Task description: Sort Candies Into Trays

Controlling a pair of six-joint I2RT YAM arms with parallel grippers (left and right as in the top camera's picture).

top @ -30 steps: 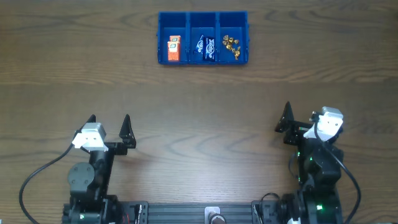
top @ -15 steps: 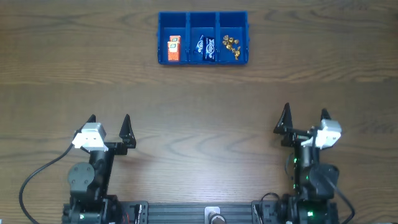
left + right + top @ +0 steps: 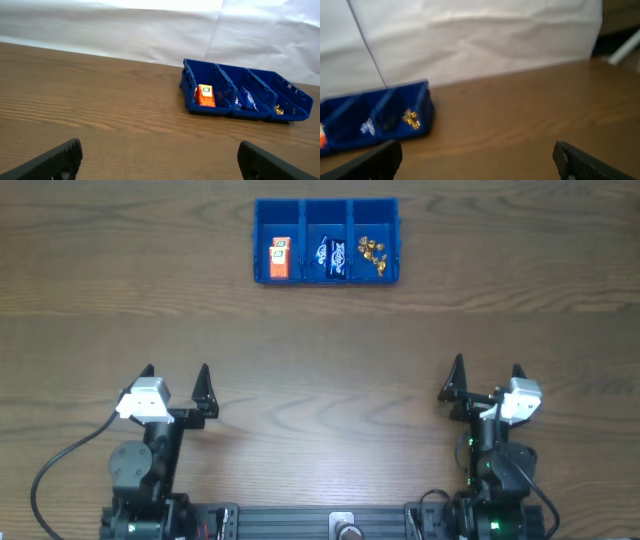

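Blue tray, 3 compts side by side, sits on the wood bench at the far side from the arms, approx centred btwn them and well apart from both. In the top view the left compt holds two orange candies lying lengthwise, the mid compt two dark-blue wrapped candies, and the right compt a small heap of gold candies. All of these lie inside the tray walls. L claw is at the near-left of the bench, close to its own base. It is released, fingers spread wide, w/ bare wood showing btwn them and tips pointing toward the tray, which lies ahead of it and off to the robot's right. Its wrist view shows the same: two dark fingers far apart, w/ the tray beyond and the orange candies in the compt nearest that arm's side. R claw is at the near-right, close to its base, also released, fingers wide w/ bare bench btwn them. The tray lies ahead of it and off to the robot's left. In the R wrist view the gold candies lie in the end compt nearest that arm. A white backdrop stands behind the bench's far edge. A thin dark seam runs down it.
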